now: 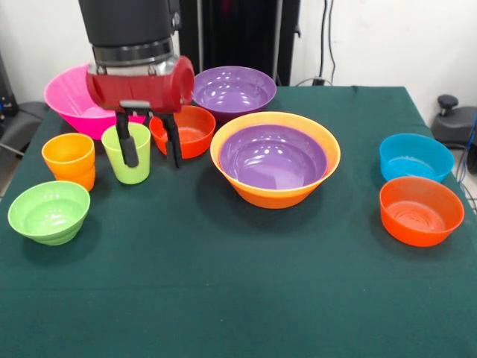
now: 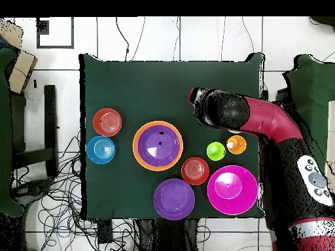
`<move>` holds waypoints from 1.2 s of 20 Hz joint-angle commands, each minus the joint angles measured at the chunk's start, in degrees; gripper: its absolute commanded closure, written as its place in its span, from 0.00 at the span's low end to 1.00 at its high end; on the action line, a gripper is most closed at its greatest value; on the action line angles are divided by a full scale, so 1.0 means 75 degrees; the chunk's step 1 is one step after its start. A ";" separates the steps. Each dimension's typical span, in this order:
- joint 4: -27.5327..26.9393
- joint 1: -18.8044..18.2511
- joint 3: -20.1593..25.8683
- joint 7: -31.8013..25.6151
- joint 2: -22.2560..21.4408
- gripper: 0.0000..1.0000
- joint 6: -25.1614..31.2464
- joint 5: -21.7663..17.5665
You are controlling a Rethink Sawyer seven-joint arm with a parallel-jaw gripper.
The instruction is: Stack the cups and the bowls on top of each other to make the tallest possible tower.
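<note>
Two spread pincer (image 1: 151,151) fingers hover well in front of the lime green cup, unclenched.

Open jaws hover well in front of the lime green cup beside the orange cup (image 1: 70,159).

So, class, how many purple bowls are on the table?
2: one purple bowl nested inside the yellow-orange bowl mid-table, another purple bowl alone at the far edge. None seems hidden.
</note>
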 commanded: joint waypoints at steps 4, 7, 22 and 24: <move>-0.0469 -0.0130 0.0695 -0.1927 0.1089 0.00 0.0254 -0.0997; -0.0466 -0.0411 0.0940 -0.2202 0.1108 0.00 0.0552 -0.0969; 0.0007 -0.1572 0.1937 -0.2624 0.0899 0.00 0.1351 -0.1104; 0.0047 -0.1566 0.1976 -0.2492 0.0836 0.00 0.1410 -0.1108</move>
